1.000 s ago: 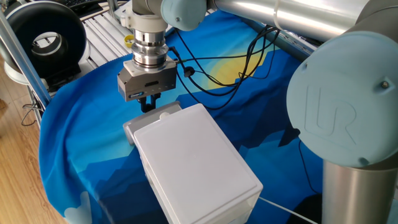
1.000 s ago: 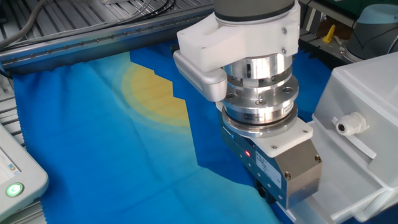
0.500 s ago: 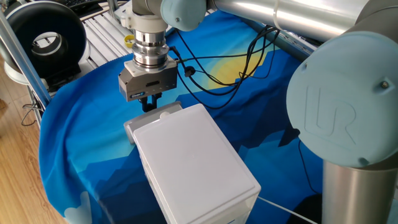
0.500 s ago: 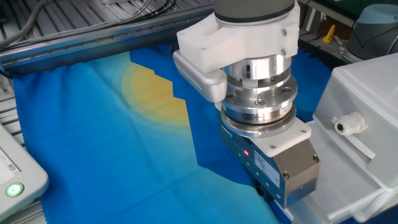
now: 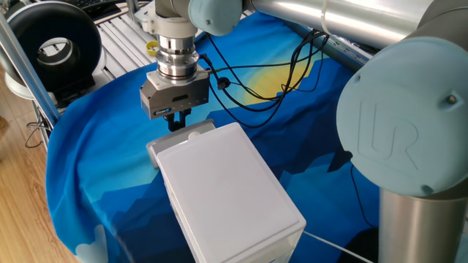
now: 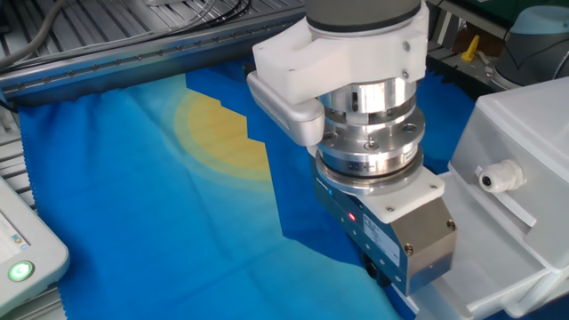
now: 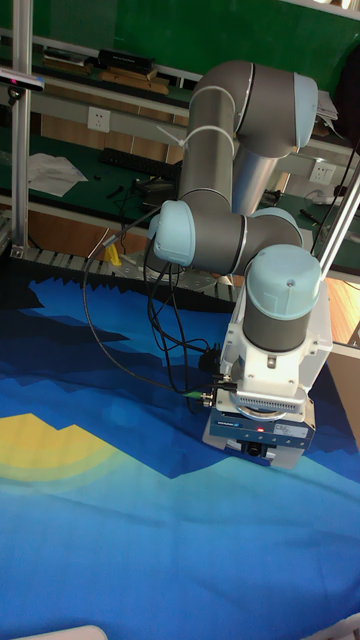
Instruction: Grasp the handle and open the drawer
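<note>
In one fixed view, the white rounded-corner plastic box (image 5: pixel 230 193) lies on the blue and yellow printed cloth (image 5: pixel 95 168), black cables (image 5: pixel 256 88) trailing beyond it. The grey two-finger gripper (image 5: pixel 175 123) points straight down at the box's narrow end, where the white plastic drawer (image 5: pixel 179 139) sits. Finger spread cannot be told.

In the other fixed view, the small round white knob handle (image 6: pixel 500 176) juts from the drawer front, beside the gripper body, untouched.

In the tall fixed view, the box hardly shows.
</note>
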Available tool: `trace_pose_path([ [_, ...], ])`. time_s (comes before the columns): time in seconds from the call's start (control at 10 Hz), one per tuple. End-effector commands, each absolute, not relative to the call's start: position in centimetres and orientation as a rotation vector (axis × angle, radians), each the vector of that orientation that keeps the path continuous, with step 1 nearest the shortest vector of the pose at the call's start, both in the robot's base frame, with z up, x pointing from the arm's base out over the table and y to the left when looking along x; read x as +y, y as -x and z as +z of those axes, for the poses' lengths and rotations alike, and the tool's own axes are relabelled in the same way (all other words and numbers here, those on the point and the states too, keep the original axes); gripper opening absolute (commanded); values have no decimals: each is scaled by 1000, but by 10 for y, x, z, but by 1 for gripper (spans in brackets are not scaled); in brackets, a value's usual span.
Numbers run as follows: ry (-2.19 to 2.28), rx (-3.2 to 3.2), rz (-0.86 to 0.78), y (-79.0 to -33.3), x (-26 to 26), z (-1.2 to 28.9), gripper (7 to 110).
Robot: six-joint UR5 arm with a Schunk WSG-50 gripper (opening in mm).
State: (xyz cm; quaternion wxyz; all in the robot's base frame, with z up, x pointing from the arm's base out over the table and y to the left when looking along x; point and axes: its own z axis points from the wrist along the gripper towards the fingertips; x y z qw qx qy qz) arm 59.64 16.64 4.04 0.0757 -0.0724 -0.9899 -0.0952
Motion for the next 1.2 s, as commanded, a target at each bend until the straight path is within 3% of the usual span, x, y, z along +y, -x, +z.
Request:
trace_pose_path([
  [0.0,218,-2968,-317,-599,168,44,88],
  [1.1,239,-2978,-332,-602,172,42,88],
])
